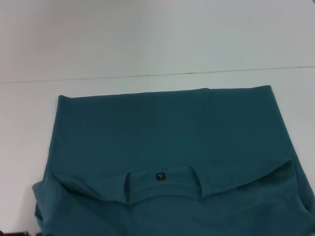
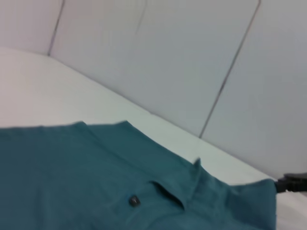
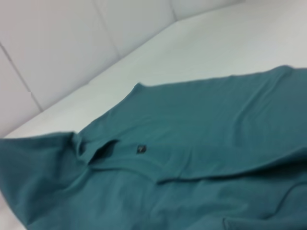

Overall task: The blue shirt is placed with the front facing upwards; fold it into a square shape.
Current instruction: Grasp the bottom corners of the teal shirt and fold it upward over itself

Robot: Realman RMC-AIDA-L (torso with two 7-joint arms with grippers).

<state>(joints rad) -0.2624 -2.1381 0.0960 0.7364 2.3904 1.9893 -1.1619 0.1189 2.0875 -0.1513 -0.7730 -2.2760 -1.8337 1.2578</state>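
Head view shows the blue shirt (image 1: pixel 162 132) spread across the white bench (image 1: pixel 147 44), its straight far edge running left to right and its collar, with the small dark neck label (image 1: pixel 159 175), lying toward the near side. Near that collar the cloth is doubled over, with a raised fold line crossing from left to right. A dark tip at the edge of the left wrist view may be the right arm's, and both end effectors are nearly closed. Judging by the wrist views, both arms sit near the collar end, one to each side, about equally close, so the shirt stretches away from them toward the far edge.
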